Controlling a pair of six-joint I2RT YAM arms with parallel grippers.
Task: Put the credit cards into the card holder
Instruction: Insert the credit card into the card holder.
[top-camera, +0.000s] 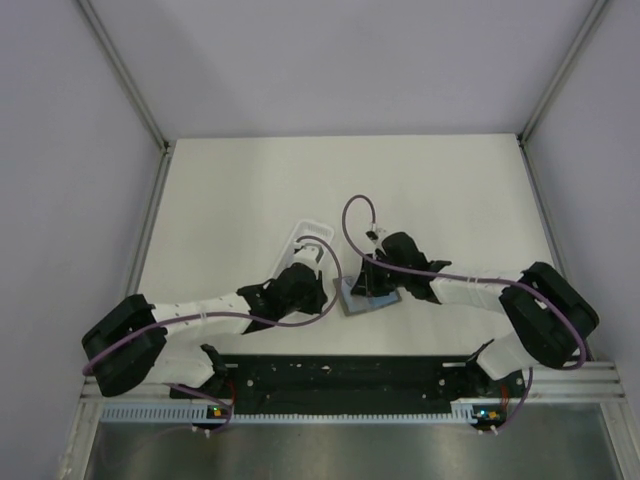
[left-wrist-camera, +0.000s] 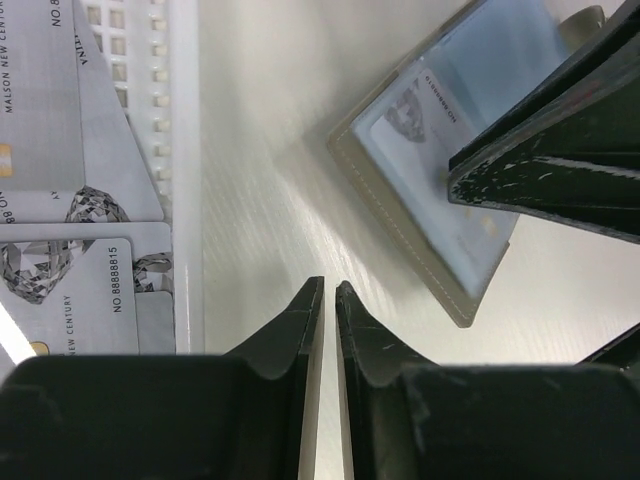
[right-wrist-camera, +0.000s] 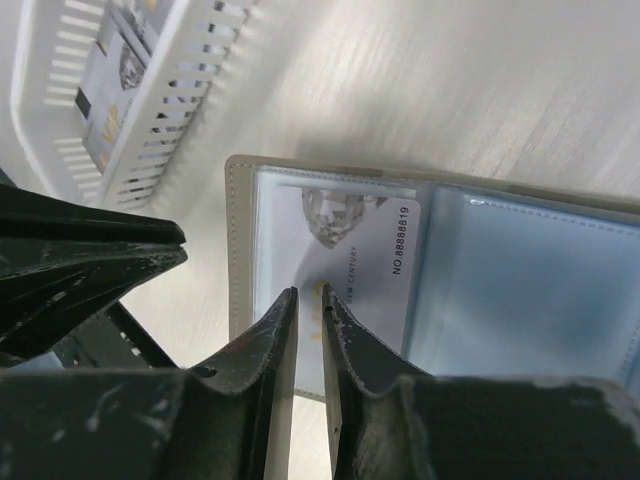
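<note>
The card holder (left-wrist-camera: 400, 232) lies open on the tabletop (left-wrist-camera: 260, 150) with a card (left-wrist-camera: 420, 130) in its clear pocket. The right hand (left-wrist-camera: 460, 178) reaches over that card. Below and left of the card holder, the left hand (left-wrist-camera: 328, 290) hangs empty, its fingers almost together. Farther left, a white tray (left-wrist-camera: 185, 200) holds more cards (left-wrist-camera: 70, 120).

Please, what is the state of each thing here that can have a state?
holder: open, flat on the table.
card: face up in the holder's clear pocket.
other cards: face up, overlapping in the tray.
left claw: shut to a slit, empty, above the table.
right claw: shut to a slit, tips over the card.
</note>
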